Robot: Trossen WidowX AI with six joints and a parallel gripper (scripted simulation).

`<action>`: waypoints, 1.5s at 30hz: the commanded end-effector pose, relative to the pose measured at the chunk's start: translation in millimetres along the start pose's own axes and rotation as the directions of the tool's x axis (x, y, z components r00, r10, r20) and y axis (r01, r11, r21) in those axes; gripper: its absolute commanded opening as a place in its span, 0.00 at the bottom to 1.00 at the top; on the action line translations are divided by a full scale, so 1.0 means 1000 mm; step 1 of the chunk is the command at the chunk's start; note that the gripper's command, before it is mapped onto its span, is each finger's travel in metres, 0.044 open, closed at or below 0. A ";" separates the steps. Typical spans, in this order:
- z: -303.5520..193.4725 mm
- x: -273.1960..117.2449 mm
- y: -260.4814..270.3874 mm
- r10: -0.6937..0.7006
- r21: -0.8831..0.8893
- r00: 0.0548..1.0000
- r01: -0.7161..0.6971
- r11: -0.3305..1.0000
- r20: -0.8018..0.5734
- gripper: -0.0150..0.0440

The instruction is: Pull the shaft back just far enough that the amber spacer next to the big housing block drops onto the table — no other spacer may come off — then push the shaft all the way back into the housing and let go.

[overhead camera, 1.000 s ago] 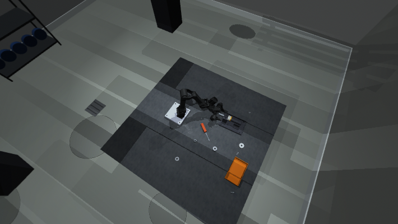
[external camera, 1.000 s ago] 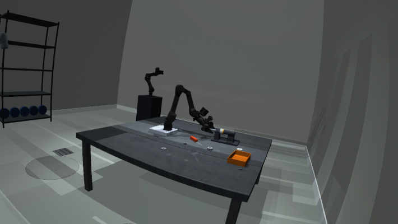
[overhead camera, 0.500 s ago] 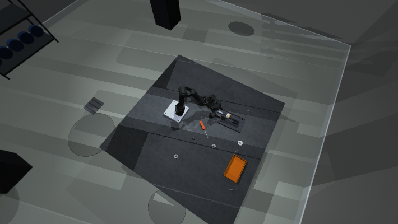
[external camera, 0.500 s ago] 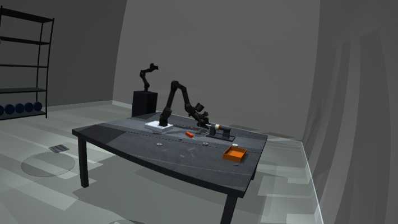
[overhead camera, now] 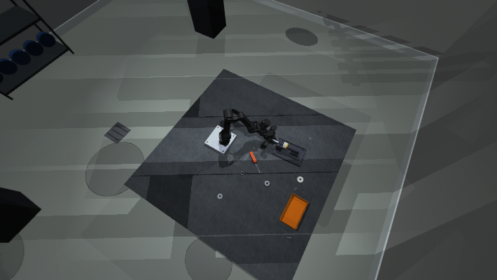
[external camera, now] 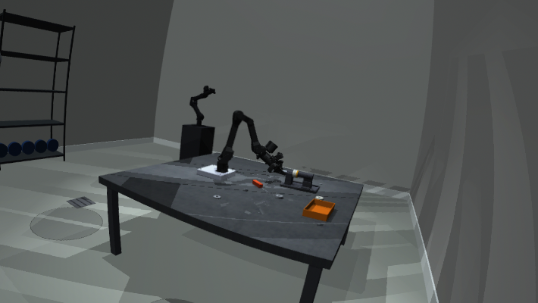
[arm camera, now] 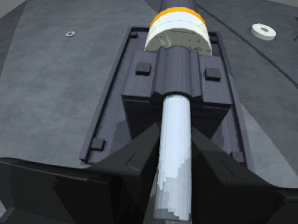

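Note:
The gripper (arm camera: 176, 150) (overhead camera: 274, 141) (external camera: 283, 172) is shut on the pale round shaft (arm camera: 177, 117), one dark finger on each side of its free end. The shaft runs into the dark near support block (arm camera: 175, 75) (external camera: 289, 178). Behind that block, white spacers (arm camera: 177, 25) sit side by side on the shaft line. The amber spacer (arm camera: 178, 10) (overhead camera: 287, 145) (external camera: 296, 173) is beyond them, against the dark housing (external camera: 306, 176) (overhead camera: 292, 150). The shaft inside the spacers and housing is hidden. The gripper is a little in front of the near block.
The fixture stands on a dark rimmed base plate (arm camera: 102, 120). An orange bin (overhead camera: 294, 211) (external camera: 319, 210) stands near the table edge. An orange-handled screwdriver (overhead camera: 253, 157) (external camera: 257, 183) lies beside the arm. A white ring (overhead camera: 298, 179) (arm camera: 263, 32), grey washers and small screws lie on the table.

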State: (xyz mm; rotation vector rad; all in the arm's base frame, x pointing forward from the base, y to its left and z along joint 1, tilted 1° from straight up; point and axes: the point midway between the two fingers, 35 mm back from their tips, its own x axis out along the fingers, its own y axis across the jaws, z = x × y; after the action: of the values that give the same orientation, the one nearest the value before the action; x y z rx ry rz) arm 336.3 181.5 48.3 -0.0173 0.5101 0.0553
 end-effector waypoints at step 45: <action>-0.008 -0.013 0.000 0.002 -0.002 1.000 -0.002 1.000 -0.003 0.25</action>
State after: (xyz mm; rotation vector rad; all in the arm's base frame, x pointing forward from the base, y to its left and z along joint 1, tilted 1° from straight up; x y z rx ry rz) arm 321.2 180.8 47.7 -0.0198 0.5128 0.0615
